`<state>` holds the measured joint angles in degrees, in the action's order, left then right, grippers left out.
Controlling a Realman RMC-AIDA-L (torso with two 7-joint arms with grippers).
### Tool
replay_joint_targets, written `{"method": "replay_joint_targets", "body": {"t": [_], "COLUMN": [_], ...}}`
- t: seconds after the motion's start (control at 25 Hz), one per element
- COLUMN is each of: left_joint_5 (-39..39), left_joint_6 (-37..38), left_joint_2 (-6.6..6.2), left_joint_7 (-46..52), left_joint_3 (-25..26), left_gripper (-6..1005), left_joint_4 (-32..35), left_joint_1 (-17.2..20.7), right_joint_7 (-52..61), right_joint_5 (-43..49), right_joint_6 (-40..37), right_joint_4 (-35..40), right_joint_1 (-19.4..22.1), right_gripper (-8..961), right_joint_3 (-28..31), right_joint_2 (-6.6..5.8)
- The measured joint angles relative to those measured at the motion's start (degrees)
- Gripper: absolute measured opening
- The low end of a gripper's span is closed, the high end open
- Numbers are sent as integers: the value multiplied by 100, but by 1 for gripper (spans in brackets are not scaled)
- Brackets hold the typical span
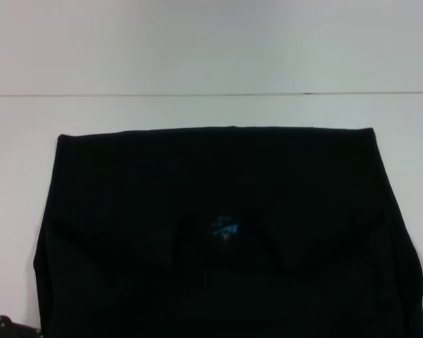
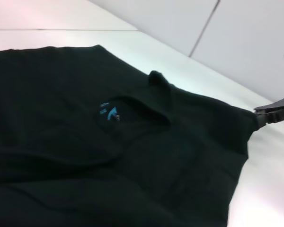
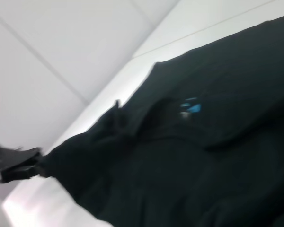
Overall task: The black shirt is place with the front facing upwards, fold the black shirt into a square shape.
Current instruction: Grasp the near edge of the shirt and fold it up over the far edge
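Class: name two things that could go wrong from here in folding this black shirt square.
The black shirt flares wider toward the robot, so the next fold may come out skewed, not square. Cloth bunches in a raised bump near the blue label; folding over it could trap creases.

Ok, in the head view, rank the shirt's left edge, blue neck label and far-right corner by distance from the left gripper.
From the left gripper, bottom left:
1. Black shirt's left edge, just beside it.
2. Blue neck label, centre.
3. Far-right corner, opposite side.
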<state>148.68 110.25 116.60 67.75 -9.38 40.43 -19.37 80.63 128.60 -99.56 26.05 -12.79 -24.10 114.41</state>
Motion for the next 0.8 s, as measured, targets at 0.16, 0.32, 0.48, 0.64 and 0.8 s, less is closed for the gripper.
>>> {"method": "replay_joint_targets", "body": {"t": [0.16, 0.32, 0.48, 0.64, 0.8], "left_joint_5": [55, 42, -78, -549, -876], "left_joint_6": [294, 530, 592, 586, 569], "left_joint_2": [6, -34, -62, -75, -78], "left_joint_7": [-112, -291, -391, -409, -409], "left_joint_3": [70, 515, 838, 972, 1034], "left_gripper": [51, 51, 51, 51, 51], "left_joint_4": [5, 17, -11, -102, -154], "left_joint_1": [17, 41, 19, -9, 30], "right_joint_7": [-4, -51, -174, -213, -269], "right_joint_5": [191, 215, 183, 178, 174], "right_joint_6": [-319, -758, -1170, -1348, -1402], "right_joint_4": [32, 41, 47, 46, 6], "right_joint_1": [-12, 2, -8, -101, -169], "right_gripper": [33, 33, 33, 33, 33], "right_joint_3": [36, 52, 257, 542, 740], "right_joint_2": [-10, -116, -220, -295, -322]}}
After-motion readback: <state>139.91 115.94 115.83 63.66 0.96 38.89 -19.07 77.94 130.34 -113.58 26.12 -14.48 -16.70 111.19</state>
